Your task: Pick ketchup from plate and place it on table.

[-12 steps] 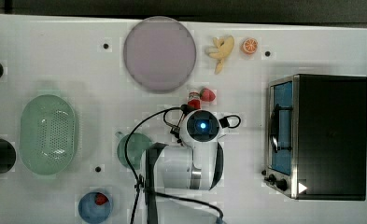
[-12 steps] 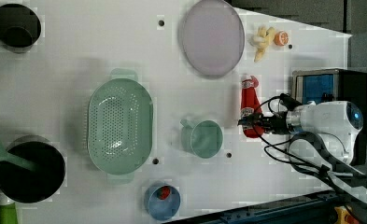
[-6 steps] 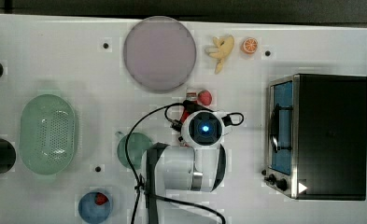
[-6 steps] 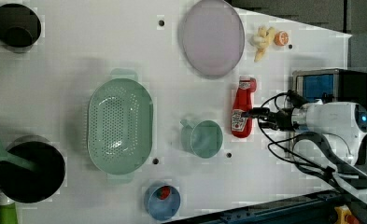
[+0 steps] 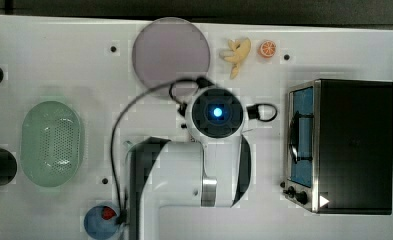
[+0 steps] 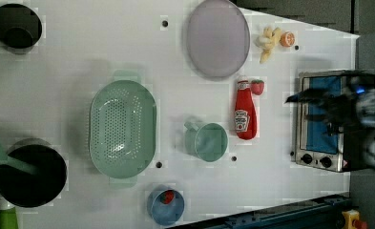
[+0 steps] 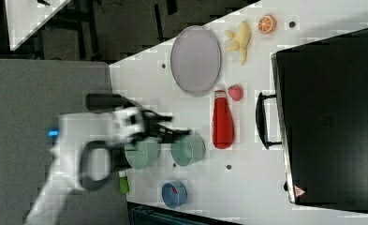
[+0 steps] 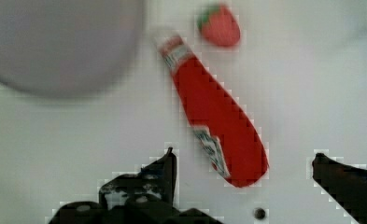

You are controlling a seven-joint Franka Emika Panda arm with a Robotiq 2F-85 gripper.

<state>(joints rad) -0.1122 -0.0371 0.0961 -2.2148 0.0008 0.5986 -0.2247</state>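
Ketchup (image 6: 245, 118) is lying flat on the table (image 6: 104, 52), off the plate (image 6: 217, 38). It's a slim red bottle, whitish cap pointing toward the plate, pale label band around the lower body. Cap end is sitting just below the plate rim in the left view, near it but not on it. In the right view the ketchup (image 7: 222, 120) is showing the same way, cap toward the plate (image 7: 195, 60).

Gripper (image 8: 244, 161) is standing wide apart and holding nothing. In the wrist view one finger (image 8: 168, 170) is hanging to one side of the bottle's base and the other to the far side, both clear of the ketchup (image 8: 215, 112). In the left view the gripper (image 6: 314, 98) is showing against the toaster oven (image 6: 321, 119), but it's hovering high above the bottle.

A small strawberry (image 6: 257, 87) is lying just beside the cap. A mint-green mug (image 6: 206, 141) is sitting near the bottle's base at the left view's left. A green perforated basket (image 6: 122, 129) is further to the left view's left. A blue bowl (image 6: 165, 207) with a small red thing inside is sitting near the table edge. A banana (image 6: 268, 40) and an orange slice (image 6: 286, 39) are lying beside the plate. Black pots (image 6: 15, 26) are sitting at the left view's far left. Nothing is lying on the bottle.
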